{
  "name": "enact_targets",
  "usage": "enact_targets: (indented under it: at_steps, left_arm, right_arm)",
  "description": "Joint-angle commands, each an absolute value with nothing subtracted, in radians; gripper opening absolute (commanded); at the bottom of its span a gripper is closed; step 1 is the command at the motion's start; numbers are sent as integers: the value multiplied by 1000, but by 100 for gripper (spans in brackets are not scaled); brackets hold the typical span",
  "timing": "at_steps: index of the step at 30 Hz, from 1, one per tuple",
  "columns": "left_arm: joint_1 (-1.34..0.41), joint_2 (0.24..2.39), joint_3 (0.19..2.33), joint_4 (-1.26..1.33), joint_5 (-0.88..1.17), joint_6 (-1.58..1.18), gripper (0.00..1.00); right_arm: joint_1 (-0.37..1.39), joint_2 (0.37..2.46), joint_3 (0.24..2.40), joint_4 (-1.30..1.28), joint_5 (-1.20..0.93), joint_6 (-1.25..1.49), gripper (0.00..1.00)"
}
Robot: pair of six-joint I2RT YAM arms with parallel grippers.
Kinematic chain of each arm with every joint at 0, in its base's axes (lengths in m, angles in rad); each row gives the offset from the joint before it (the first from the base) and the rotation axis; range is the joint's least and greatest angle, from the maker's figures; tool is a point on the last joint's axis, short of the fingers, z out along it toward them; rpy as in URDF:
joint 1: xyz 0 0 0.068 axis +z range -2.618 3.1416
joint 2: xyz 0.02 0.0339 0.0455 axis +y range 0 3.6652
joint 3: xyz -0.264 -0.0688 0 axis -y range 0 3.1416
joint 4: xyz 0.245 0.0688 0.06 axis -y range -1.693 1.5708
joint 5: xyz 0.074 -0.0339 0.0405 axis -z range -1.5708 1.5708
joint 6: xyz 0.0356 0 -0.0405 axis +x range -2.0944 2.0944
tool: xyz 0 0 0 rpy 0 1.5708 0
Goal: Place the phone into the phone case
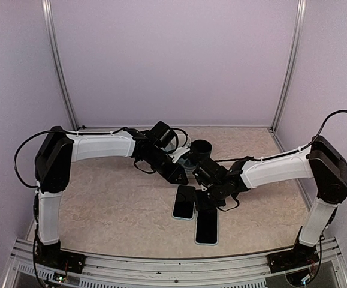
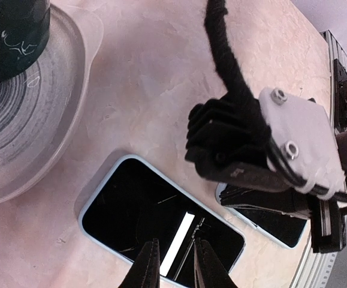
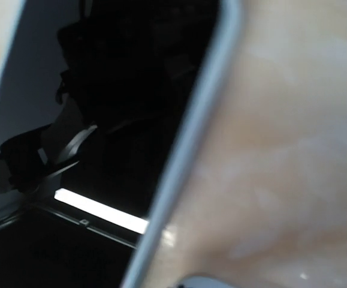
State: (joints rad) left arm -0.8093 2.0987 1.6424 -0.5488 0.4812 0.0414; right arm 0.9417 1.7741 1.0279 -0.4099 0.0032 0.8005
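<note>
Beige table [image 1: 113, 210] beneath 2 inward-bent arms [image 1: 101, 146] [image 1: 275, 169] (left claw [image 2: 177, 243] part open, right claw [image 1: 206, 198] clenched).

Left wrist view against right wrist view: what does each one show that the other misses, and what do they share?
Only the left wrist view: the left gripper above a phone, a second phone partly hidden by the right arm, and a dark cylinder on a clear dish. Only the right wrist view: nothing new, just an extreme close-up. Both: a dark, pale-rimmed phone screen reflecting a light strip, on the marbled table.
</note>
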Motion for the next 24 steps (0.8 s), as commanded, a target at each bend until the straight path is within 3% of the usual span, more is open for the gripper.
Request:
enact_targets:
  at_steps: [1,2,3,4,5,9,17,24]
  left_arm:
    - [-810,2053,1631,-527,481,38,23]
    - [-810,2049,1633,-528,478,38,23]
    - [-810,2045,1638,-530,477,39,23]
    - [-810,2044,1647,-538,478,41,23]
    - [-810,2046,1661,-554,480,44,24]
    - [-810,2038,1674,-576,482,46,27]
    - [-811,1988,1652,-575,466,57,35]
    - [-817,1981,1640,-566,462,57,36]
  right_arm:
    - [963,1817,1044,-737,98,803,10]
    - [965,1798,1094,-769,119,802,25]
    - [971,1785,1150,-807,152,803,46]
    - [979,1780,1213,-851,177,806,77]
    - [991,1783,1271,-901,204,813,96]
    - [1060,1823,1411,-1077,248,908,99]
    - [1113,1862,1326,-982,174,1043,99]
    - [1130,1888,1238,-864,94,1066,99]
